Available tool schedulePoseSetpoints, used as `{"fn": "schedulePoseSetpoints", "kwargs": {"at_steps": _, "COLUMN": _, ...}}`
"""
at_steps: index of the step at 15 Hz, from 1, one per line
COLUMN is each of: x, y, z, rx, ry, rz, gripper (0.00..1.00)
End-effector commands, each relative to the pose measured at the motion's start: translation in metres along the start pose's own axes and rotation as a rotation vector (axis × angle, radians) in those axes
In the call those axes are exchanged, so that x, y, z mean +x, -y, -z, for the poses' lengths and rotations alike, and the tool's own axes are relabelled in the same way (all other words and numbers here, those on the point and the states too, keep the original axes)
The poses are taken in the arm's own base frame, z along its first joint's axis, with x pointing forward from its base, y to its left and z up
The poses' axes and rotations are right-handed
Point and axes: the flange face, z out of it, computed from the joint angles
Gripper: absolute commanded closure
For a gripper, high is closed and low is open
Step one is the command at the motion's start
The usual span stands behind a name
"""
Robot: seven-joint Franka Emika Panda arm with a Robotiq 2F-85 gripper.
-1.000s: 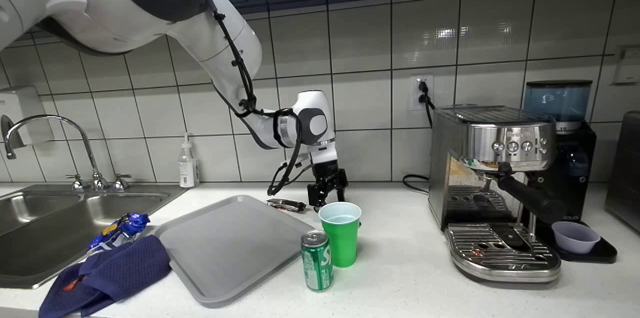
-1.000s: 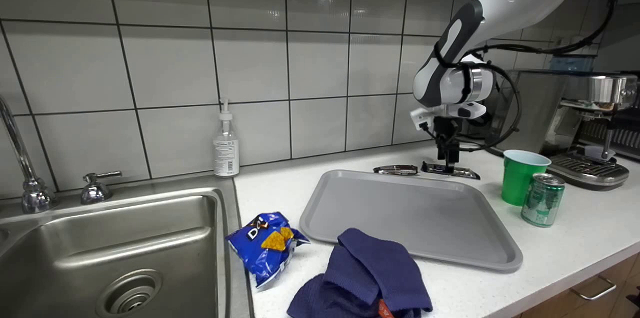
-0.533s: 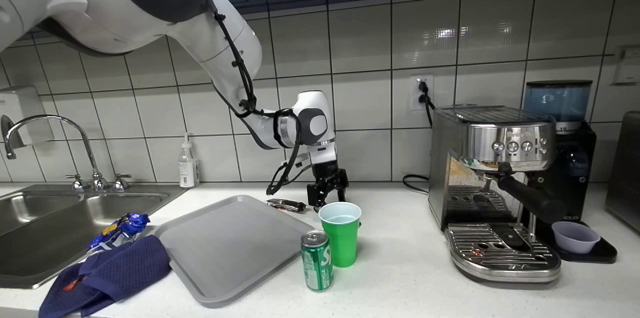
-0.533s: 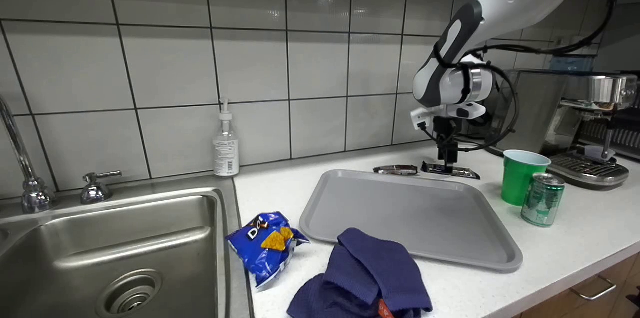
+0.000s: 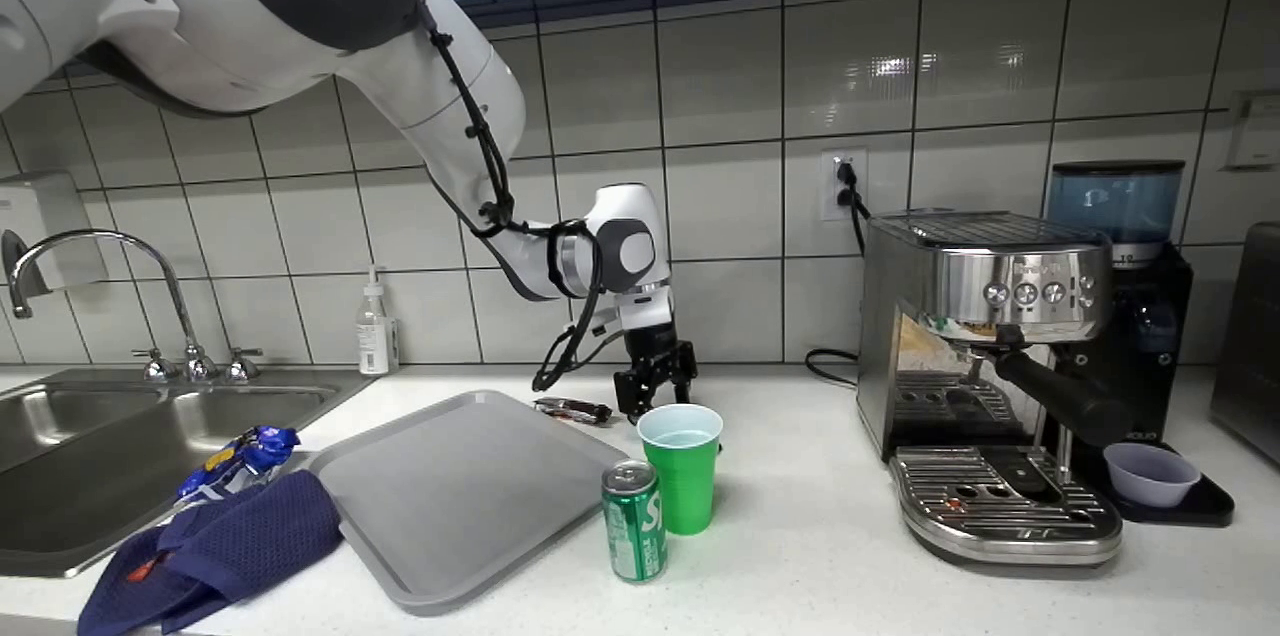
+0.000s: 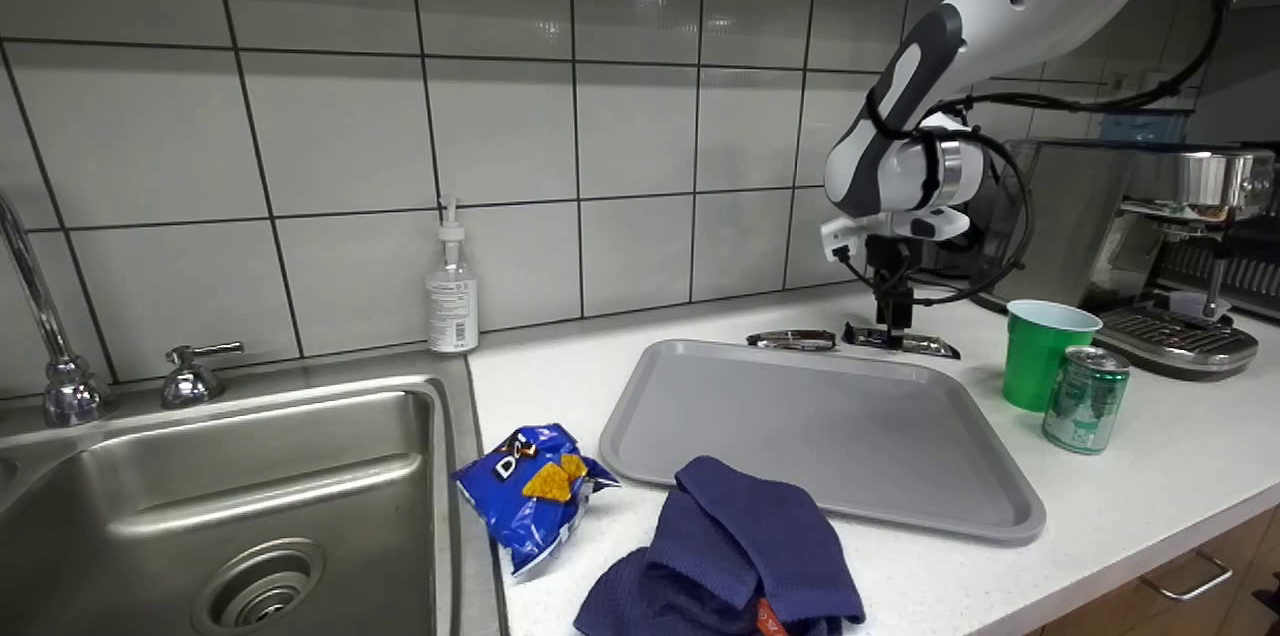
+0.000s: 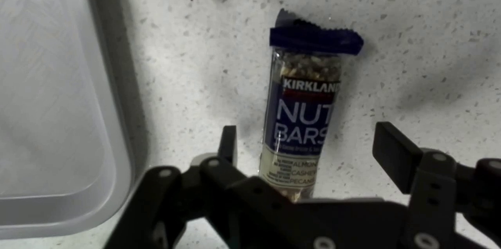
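Over the speckled counter [image 7: 438, 61], the tool [image 7: 310, 146] sits only slightly shifted from a moment ago, fingers [image 7: 392, 155] wide, so the nut bar [image 7: 299, 119] lying between them remains ungripped. The nut bar reads "KIRKLAND" and "NUT BARS"; across the gray tray [image 6: 820, 436], the blue chip bag [image 6: 540, 491] carries partly legible lettering.

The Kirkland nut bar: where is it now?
In the wrist view, right of center, the nut bar lies on the counter between the jaws of the open gripper, with the gray tray to its left.
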Motion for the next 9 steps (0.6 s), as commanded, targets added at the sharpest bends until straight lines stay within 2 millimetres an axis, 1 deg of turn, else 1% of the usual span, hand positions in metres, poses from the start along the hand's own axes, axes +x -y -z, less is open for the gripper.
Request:
{"fn": "schedulePoseSetpoints", "kwargs": {"at_steps": 1, "x": -0.0008, "y": 0.0076, "z": 0.0018, "rx": 0.017, "ry": -0.007, "rz": -0.026, "gripper": 0.42}}
{"fn": "schedulePoseSetpoints", "kwargs": {"at_steps": 2, "x": -0.0008, "y": 0.0078, "z": 0.0017, "rx": 0.017, "ry": -0.007, "rz": -0.026, "gripper": 0.51}}
{"fn": "schedulePoseSetpoints", "kwargs": {"at_steps": 4, "x": -0.0010, "y": 0.0085, "z": 0.0013, "rx": 0.018, "ry": -0.007, "rz": -0.025, "gripper": 0.66}}
{"fn": "schedulePoseSetpoints", "kwargs": {"at_steps": 8, "x": -0.0004, "y": 0.0109, "z": 0.0030, "rx": 0.021, "ry": -0.005, "rz": -0.027, "gripper": 0.95}}
{"fn": "schedulePoseSetpoints", "kwargs": {"at_steps": 9, "x": 0.0002, "y": 0.0117, "z": 0.0043, "rx": 0.022, "ry": -0.005, "rz": -0.026, "gripper": 0.93}}
